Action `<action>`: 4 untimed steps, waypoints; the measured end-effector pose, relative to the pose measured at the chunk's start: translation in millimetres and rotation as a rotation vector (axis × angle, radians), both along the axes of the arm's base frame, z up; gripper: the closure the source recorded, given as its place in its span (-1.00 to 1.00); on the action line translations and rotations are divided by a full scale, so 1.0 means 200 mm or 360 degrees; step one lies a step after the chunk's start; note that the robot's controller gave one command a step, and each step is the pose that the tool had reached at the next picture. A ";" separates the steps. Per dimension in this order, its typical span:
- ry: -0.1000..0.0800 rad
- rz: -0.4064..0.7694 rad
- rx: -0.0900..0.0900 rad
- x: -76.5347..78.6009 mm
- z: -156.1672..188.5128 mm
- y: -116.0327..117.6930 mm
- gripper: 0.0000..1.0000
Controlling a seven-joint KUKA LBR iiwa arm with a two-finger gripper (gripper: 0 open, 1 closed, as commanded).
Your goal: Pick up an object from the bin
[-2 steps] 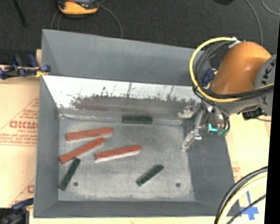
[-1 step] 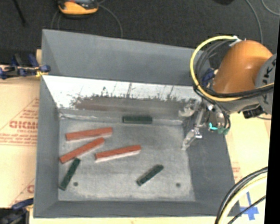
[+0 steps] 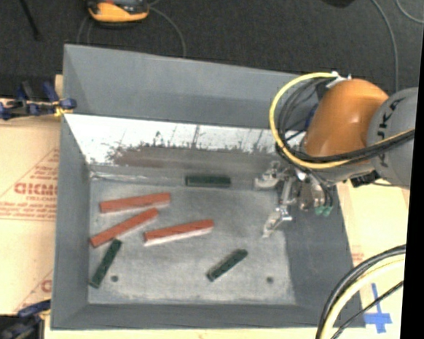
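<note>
Hand (image 3: 275, 220) logged above bare floor at the right of the bin (image 3: 167, 88); spread or pressed together cannot be told. Nearest: front dark green bar (image 3: 226, 264), rear dark green bar (image 3: 207, 180) (both lying flat). Risk judged: a closure here would be made on nothing, or a flat bar skidded aside.

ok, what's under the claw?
Grey bin floor under the claw; the dark green bar at bottom centre lies apart. The arm hides the floor behind it.

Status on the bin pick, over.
Gripper at right side of bin, over bare floor. Nearest pieces: dark green bar toward the front, second green bar by the back wall. Path to either clear; orange bars lie left.
</note>
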State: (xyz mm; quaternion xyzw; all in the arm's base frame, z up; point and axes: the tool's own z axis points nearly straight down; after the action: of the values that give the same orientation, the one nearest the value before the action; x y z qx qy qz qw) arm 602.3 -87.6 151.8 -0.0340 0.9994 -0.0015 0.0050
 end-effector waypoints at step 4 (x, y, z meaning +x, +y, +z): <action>0.0032 0.0264 -0.0005 -0.17 -0.37 0.73 1.00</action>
State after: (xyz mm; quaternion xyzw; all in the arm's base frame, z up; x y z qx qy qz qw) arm 567.4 59.0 78.5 -0.1167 0.9932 -0.0022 -0.0049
